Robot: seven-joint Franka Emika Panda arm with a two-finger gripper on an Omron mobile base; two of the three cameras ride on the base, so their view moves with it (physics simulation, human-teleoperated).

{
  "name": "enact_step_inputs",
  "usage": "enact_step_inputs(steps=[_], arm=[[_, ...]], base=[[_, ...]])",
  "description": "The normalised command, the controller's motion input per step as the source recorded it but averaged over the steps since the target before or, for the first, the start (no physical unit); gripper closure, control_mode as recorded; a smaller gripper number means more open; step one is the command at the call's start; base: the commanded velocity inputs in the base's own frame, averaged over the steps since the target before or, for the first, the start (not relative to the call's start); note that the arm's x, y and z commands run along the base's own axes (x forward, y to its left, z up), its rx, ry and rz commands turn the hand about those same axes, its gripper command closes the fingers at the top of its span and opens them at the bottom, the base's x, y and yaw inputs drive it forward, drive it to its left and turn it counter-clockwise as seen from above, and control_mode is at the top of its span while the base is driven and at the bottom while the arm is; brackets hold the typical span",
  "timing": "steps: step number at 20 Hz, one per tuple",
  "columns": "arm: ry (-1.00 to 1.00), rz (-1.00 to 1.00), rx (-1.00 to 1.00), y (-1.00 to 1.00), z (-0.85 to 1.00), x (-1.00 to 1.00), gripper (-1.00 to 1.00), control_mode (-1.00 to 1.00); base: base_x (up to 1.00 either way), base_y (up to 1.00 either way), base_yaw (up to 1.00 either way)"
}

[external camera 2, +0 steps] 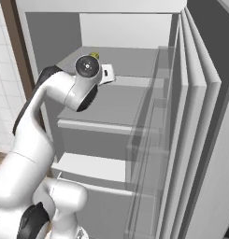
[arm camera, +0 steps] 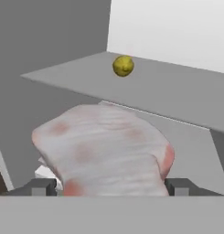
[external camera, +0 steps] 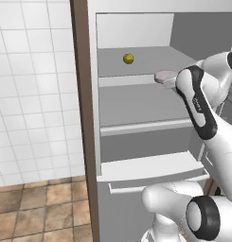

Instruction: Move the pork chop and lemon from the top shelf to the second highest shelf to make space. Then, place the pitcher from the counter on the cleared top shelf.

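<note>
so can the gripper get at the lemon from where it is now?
Probably not directly. The pork chop is held between the gripper fingertips, filling the space ahead, and the lemon lies further back on the top shelf. Nothing else blocks the shelf, so once the chop is moved the way looks free.

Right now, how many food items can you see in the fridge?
2. The lemon sits toward the back of the top shelf. The pork chop is at that shelf's front edge, held between the claw's fingers. The arm may hide others.
</note>
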Motion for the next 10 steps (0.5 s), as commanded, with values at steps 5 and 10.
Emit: enact_step_inputs(steps=[5,10], arm=[[0.15,0.0,0.0,0.0,-0.42,-0.96,1.0,-1.0],[0.2,0.0,0.0,0.0,-0.59,-0.39,1.0,-1.0]], base=[[0.0,0.0,0.0],[0.0,0.0,0.0]])
